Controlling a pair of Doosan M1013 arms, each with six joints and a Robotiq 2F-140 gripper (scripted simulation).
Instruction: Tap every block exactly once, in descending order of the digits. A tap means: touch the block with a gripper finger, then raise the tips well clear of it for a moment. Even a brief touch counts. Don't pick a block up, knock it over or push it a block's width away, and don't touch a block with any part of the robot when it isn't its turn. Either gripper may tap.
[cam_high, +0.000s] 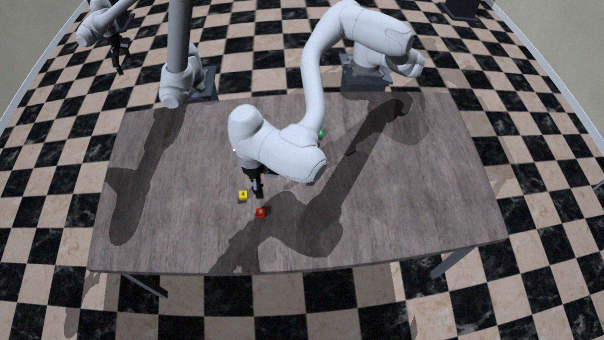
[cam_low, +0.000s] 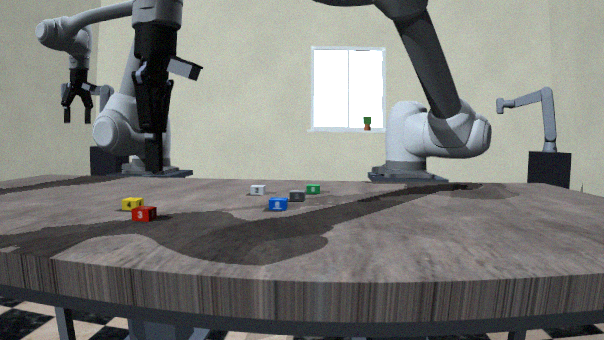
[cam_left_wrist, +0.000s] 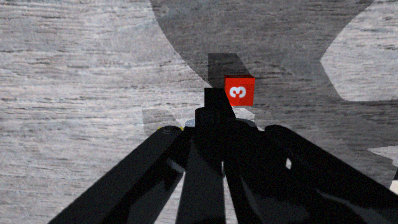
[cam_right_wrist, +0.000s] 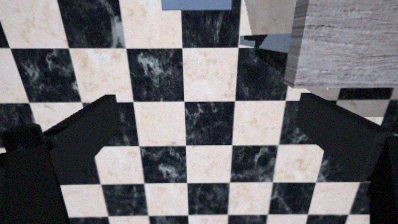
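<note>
Blocks, yellow (cam_high: 243, 195) (cam_low: 132, 204) and red (cam_high: 260, 213) (cam_low: 144, 214) (cam_left_wrist: 240, 92), neighbour the left gripper's (cam_high: 258, 196) (cam_low: 154, 170) (cam_left_wrist: 215, 91) closed fingers; right's (cam_right_wrist: 207, 97) gape.

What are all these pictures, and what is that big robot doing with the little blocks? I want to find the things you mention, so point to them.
These are two big robot arms, each with a two-fingered gripper. One picture looks down from above, one looks across the table (cam_high: 400, 200) (cam_low: 425, 240), and two come from cameras on the arms' wrists.

Six little blocks lie on the table: yellow (cam_high: 243, 195) (cam_low: 132, 204), red (cam_high: 260, 213) (cam_low: 144, 214) (cam_left_wrist: 246, 99), blue (cam_low: 278, 204), grey (cam_low: 297, 196), white (cam_low: 258, 190) and green (cam_high: 321, 134) (cam_low: 313, 189). The red one says 3.

The left gripper (cam_high: 259, 195) (cam_low: 154, 169) (cam_left_wrist: 213, 103) is shut, above the table near red and yellow. The right gripper (cam_right_wrist: 208, 110) is open, over the checkered floor (cam_right_wrist: 209, 122). Neither holds anything. Their job is tapping blocks, biggest number first.
</note>
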